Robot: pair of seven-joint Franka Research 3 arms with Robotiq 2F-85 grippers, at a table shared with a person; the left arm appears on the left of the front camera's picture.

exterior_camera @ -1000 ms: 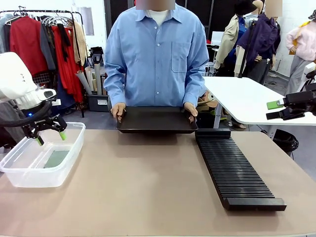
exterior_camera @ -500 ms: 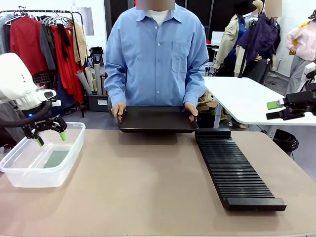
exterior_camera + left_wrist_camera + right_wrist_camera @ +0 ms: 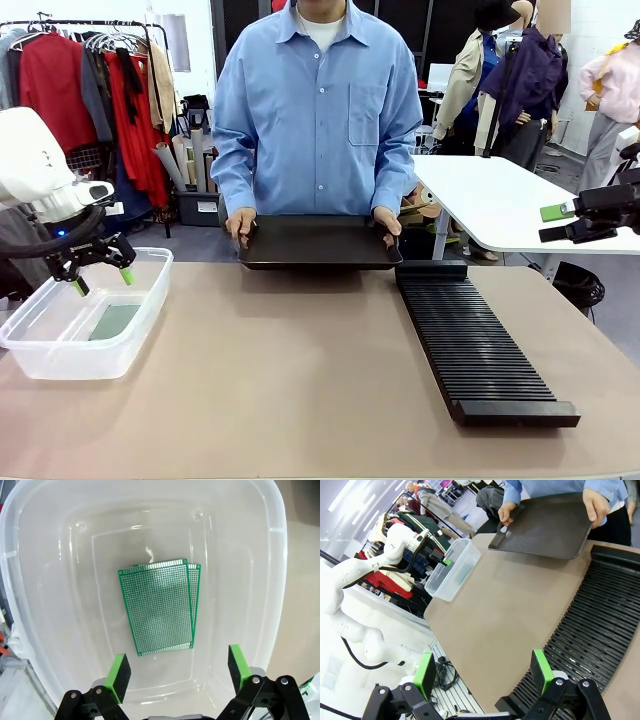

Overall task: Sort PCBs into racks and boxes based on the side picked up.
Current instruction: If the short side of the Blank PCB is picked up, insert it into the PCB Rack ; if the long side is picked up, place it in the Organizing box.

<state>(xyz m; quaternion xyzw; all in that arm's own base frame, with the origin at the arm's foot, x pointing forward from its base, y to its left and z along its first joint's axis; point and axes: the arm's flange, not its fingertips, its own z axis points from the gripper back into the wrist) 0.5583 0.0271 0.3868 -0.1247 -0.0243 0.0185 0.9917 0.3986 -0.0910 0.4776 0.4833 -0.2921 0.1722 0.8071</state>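
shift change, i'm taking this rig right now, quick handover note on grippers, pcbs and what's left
Left gripper: open, empty, hovering over the box.
Right gripper: open, empty, raised at the table's right side, above the rack.
PCBs: two lie flat on the box floor, overlapping, the upper one slightly askew.
Rack: slots look empty.
Person: both hands hold a black tray at the far edge; no board visible on it.
Done: two boards boxed. Left: nothing visibly waiting; watch the tray for more.

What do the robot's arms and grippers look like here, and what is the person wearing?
White rounded arm links end in a black left gripper and right gripper, both with bright green pads. A black cable loops beside the left wrist. The person wears a light blue button-up shirt with a chest pocket.
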